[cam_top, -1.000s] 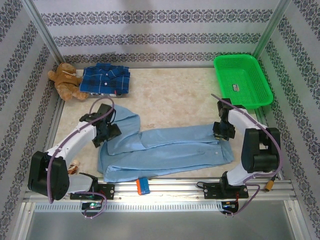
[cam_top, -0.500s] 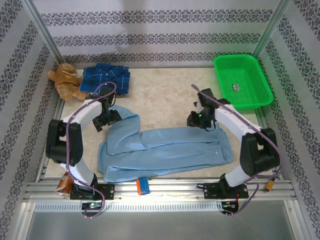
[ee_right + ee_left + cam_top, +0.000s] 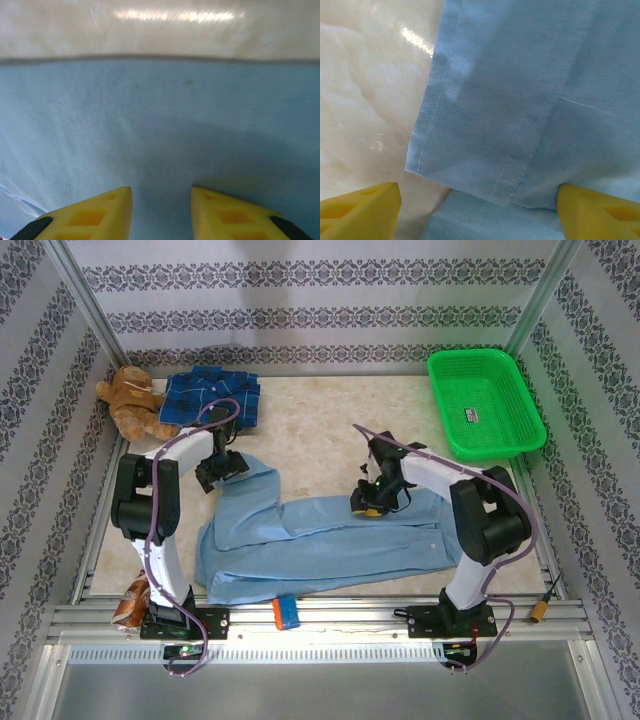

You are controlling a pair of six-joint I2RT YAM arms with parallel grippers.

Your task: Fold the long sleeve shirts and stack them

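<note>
Near edge, change: the left arm has reached farther in than a second ago, and the right pincer point(image 3: 368, 502) has slid left along the cloth.
Plain light blue cloth shirt point(image 3: 330, 535): under both pincers, spread flat across the beige table point(image 3: 320, 420).
Right pincer: narrowly parted above the shirt's far edge, pinching nothing.
Left pincer point(image 3: 222, 468): spread wide over a stitched hem corner.
Dark blue plaid shirt point(image 3: 212, 398): folded, far left, beside the brown teddy bear point(image 3: 132, 402).

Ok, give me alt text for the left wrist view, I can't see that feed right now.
A stitched, hemmed corner of the light blue shirt lies on the pale table, seen close from above. The left gripper shows two yellow fingertips at the bottom corners, wide apart and open, with nothing pinched between them.
</note>
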